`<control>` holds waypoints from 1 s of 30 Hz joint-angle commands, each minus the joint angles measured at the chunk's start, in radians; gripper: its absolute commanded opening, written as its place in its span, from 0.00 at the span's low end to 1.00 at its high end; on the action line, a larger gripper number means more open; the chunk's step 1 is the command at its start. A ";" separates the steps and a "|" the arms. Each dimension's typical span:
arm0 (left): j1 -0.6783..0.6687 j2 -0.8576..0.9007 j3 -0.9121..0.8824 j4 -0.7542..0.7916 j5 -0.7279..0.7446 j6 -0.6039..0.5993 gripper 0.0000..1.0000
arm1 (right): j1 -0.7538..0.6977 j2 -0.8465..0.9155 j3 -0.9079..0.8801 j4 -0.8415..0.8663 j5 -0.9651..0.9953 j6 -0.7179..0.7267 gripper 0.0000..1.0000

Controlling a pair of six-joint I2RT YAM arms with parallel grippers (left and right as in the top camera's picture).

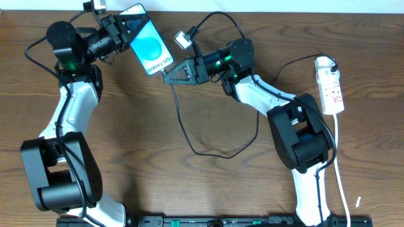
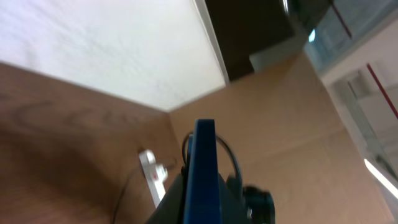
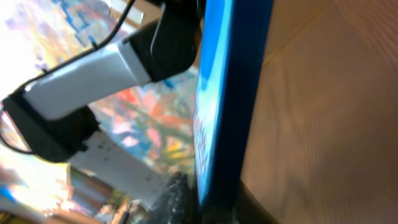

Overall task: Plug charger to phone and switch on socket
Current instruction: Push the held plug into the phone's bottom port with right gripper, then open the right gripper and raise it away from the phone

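Phone (image 1: 148, 49) at 11 o'clock, off the bench (image 1: 132, 132), left pincer (image 1: 129, 28) clamped on its top end; likely rigid, slick, hold edges. Right pincer (image 1: 169, 74) pinches charger (image 1: 181, 123) plug at its lower end; cable limp. Socket (image 1: 329, 85) at 3 o'clock.

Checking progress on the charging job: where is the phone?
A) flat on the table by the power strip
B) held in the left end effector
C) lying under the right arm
B: the left end effector grips the phone, far from the socket.
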 commanded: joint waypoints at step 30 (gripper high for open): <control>0.127 -0.035 0.022 0.008 0.076 -0.048 0.08 | -0.061 -0.014 0.010 -0.446 0.061 -0.507 0.99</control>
